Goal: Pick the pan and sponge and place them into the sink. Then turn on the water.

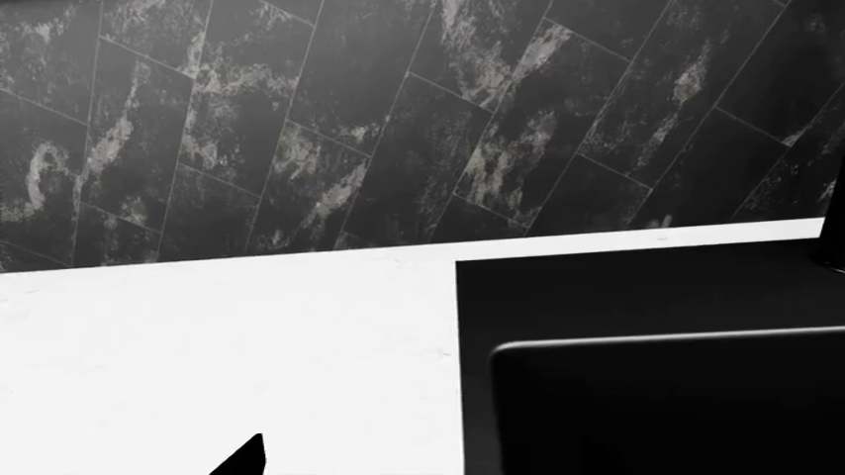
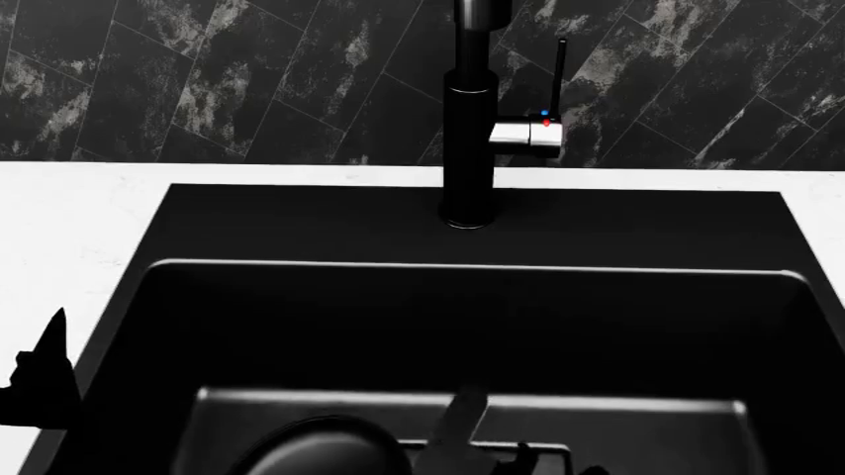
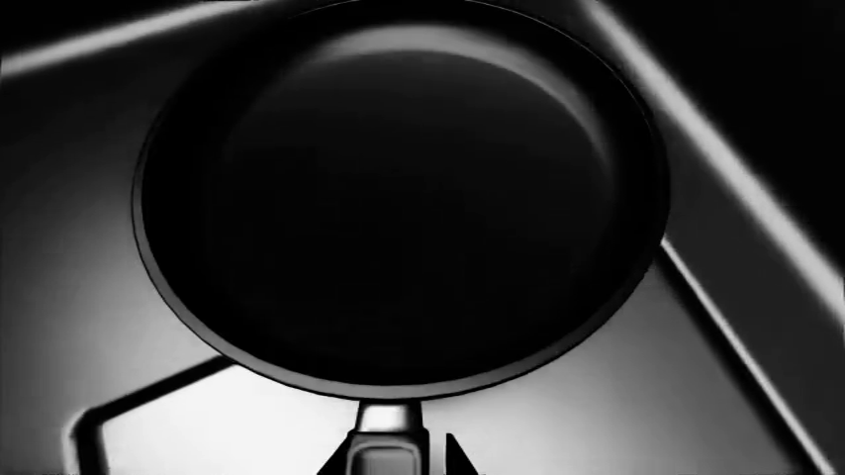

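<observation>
Pan point(image 3: 396, 198) sits low inside the sink point(image 2: 476, 327), round black bowl facing up, over the basin floor w/ the drain plate point(image 3: 198, 426) edge showing just beside it. In the head view only its rim point(image 2: 324, 445) shows at the bottom, left of centre. Handle point(image 3: 387, 440) runs back toward the right gripper point(image 3: 396, 465), whose dark fingertips flank it on both sides; clamped or loose: can't tell. Left gripper point(image 2: 40, 381) hangs over the white counter point(image 1: 225, 346) at the sink's left edge, only a black tip visible, state can't be told. Black faucet point(image 2: 469, 148) stands behind the basin, chrome lever point(image 2: 525, 134) to its side, dark marbled tiles point(image 1: 330, 119) behind.
</observation>
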